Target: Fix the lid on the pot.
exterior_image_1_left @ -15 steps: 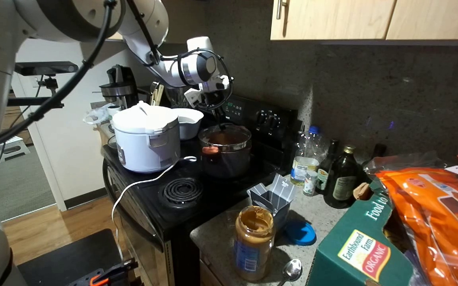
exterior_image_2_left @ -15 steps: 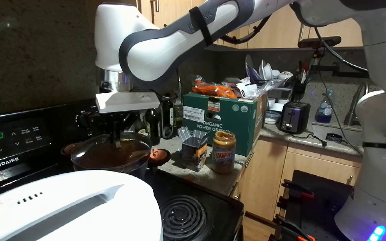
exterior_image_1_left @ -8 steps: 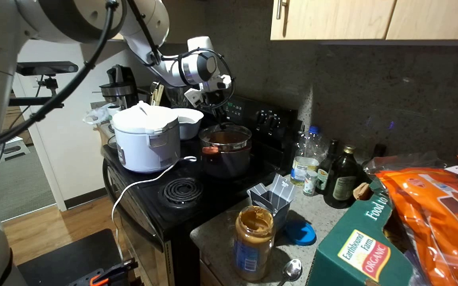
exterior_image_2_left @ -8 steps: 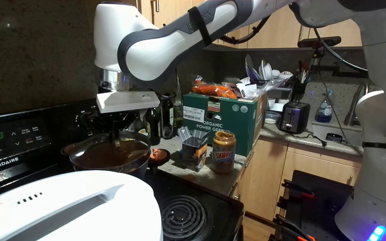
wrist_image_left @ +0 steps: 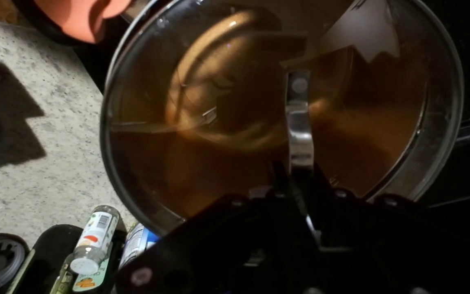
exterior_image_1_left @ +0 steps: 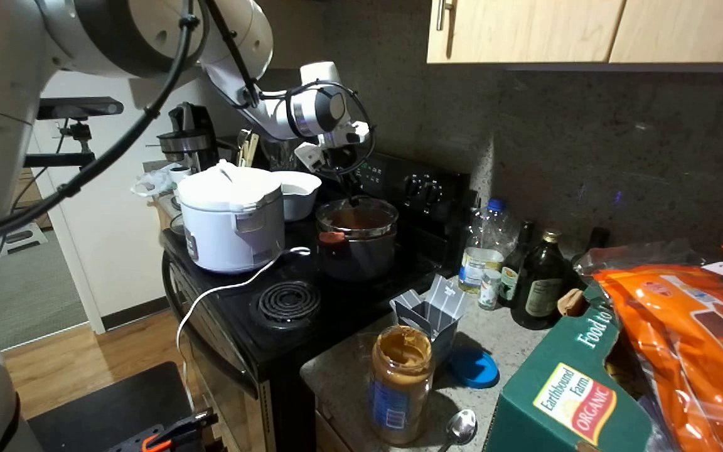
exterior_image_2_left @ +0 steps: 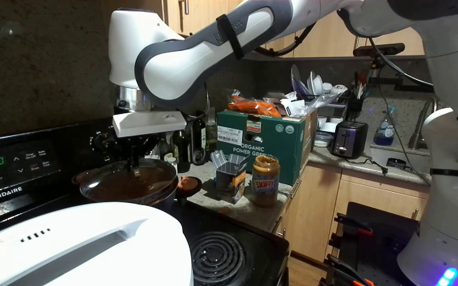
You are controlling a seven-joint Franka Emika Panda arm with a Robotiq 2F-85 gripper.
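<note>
The round glass lid [wrist_image_left: 218, 102] has a shiny rim and a metal strap handle [wrist_image_left: 299, 118]. It also shows in both exterior views [exterior_image_1_left: 374, 218] [exterior_image_2_left: 113, 186]. My gripper [wrist_image_left: 295, 168] comes down over the lid's middle and is shut on the strap handle; it also shows in both exterior views [exterior_image_1_left: 353, 197] [exterior_image_2_left: 134, 166]. The pot [exterior_image_1_left: 356, 258] is under the lid, with brown content showing through the glass. In the wrist view the lid sits off-centre, with some pot rim showing at the upper left. I cannot tell whether lid and pot touch.
A white rice cooker [exterior_image_1_left: 231, 229] stands beside the pot, with a white bowl [exterior_image_1_left: 299, 188] behind it. The pot has orange-gripped handles [exterior_image_2_left: 189, 184]. Bottles [exterior_image_1_left: 540, 282], an open carton [exterior_image_1_left: 433, 314] and a peanut butter jar [exterior_image_2_left: 266, 180] stand on the counter. The stove's back panel [exterior_image_2_left: 18, 167] is close behind.
My gripper and the lid have shifted together a little, to the right in an exterior view and to the left and slightly down in an exterior view. The grip looks the same.
</note>
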